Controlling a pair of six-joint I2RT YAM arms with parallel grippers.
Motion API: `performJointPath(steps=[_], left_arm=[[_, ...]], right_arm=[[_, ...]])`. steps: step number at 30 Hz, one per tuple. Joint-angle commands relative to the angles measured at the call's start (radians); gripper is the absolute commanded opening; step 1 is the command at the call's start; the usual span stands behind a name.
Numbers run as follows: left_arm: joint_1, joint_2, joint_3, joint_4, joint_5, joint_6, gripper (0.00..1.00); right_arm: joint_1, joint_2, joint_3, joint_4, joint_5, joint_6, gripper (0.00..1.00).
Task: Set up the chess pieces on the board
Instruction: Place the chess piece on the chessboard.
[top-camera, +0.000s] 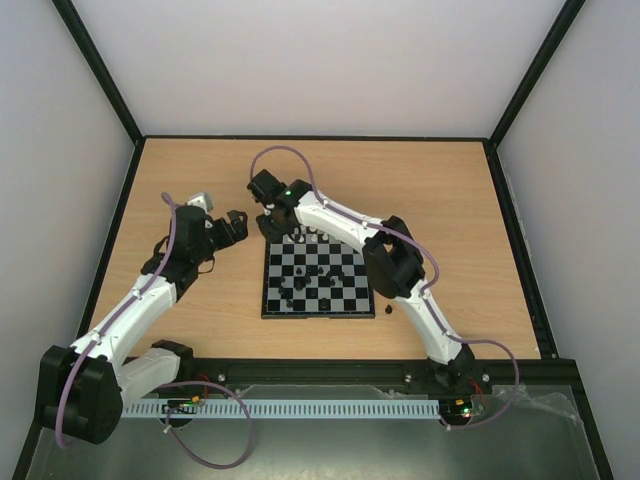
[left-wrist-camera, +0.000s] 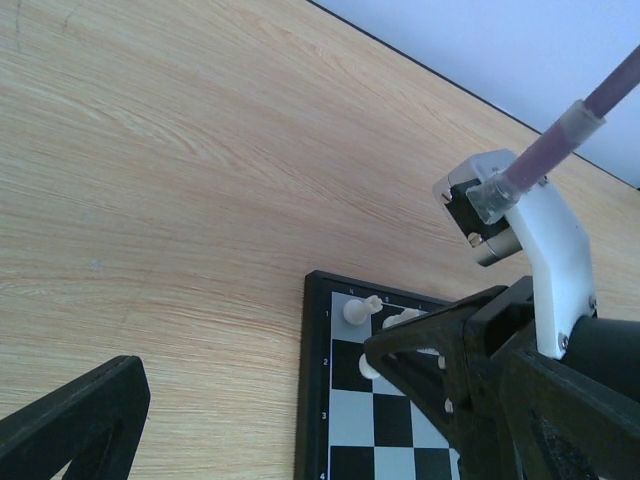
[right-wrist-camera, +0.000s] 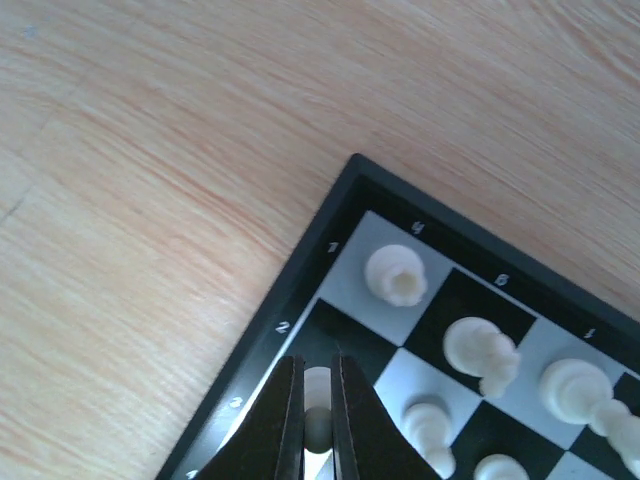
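Right wrist view: the right end effector (right-wrist-camera: 317, 415) is clenched on a cream-white piece (right-wrist-camera: 317, 392), with one of its fingers (right-wrist-camera: 287, 420) on either side of it. The piece sits over the edge file of the board (right-wrist-camera: 300, 270), near the printed "2" and one square back from the corner. I cannot tell whether its base touches the square. A rook-like piece (right-wrist-camera: 397, 275) stands on the corner square with a knight-like piece (right-wrist-camera: 482, 352) next to it. A small pawn-like piece (right-wrist-camera: 428, 425) stands just beside the held one.

In the top external view, the right arm reaches across the board to its far left corner. The black pieces (top-camera: 312, 280) sit loosely around the middle squares, not in rows. One dark piece (top-camera: 388, 310) lies on the table (top-camera: 450, 200) just off the near right corner. The left end effector (top-camera: 235, 225) hovers over bare table near the same far left corner. It is released, with nothing between its fingers.

Step in hand, as I judge it: seating a white pawn on the second row at the edge file. The white back row is partly filled and the black side is not yet arranged.

Next move, if the pawn is seated:
1. Confirm the base is flat and centred on its square.
2. Release by a small amount only, since the neighbouring pawn is close to one finger.
3. Lift straight up before any sideways travel.
4. Keep clear of the left arm, which is close by.
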Motion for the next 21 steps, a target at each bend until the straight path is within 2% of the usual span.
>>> performJointPath(steps=[1, 21], left_arm=[[0.007, 0.004, -0.013, 0.005, 0.005, -0.003, 1.0], [0.013, 0.008, -0.015, 0.006, 0.007, -0.003, 1.0]], right_arm=[[-0.017, 0.036, 0.035, -0.091, 0.003, -0.007, 0.02], [-0.027, 0.085, 0.041, -0.064, -0.017, -0.004, 0.02]])
